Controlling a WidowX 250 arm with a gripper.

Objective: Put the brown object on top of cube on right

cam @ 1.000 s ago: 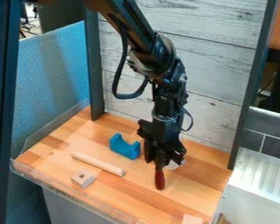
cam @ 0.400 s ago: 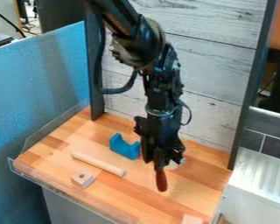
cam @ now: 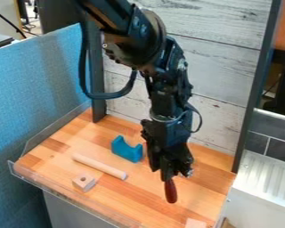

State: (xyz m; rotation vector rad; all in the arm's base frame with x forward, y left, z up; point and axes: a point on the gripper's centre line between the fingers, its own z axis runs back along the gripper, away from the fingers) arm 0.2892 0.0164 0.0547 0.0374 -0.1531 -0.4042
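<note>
The black gripper point(cam: 168, 174) points down over the front right part of the wooden table, shut on the brown object. This brown object point(cam: 171, 190) is a dark reddish, rounded handle-like piece whose lower part sticks out below the gripper; its upper part is hidden. A pale wooden cube point(cam: 195, 223) lies at the bottom edge of the view, to the right of the gripper and nearer the camera, partly cut off. Another wooden cube, with a hole in it, point(cam: 83, 182) rests on the left side of the table.
A blue arch-shaped block point(cam: 127, 149) stands left of the gripper. Between it and the left cube lies a pale wooden rod point(cam: 100, 167). A clear rim point(cam: 67, 198) runs along the table's front left edge, and a plank wall point(cam: 219, 84) rises behind.
The gripper has come slightly toward the camera and to the right, and the brown object has moved along with it. The blocks and rod have stayed put.
</note>
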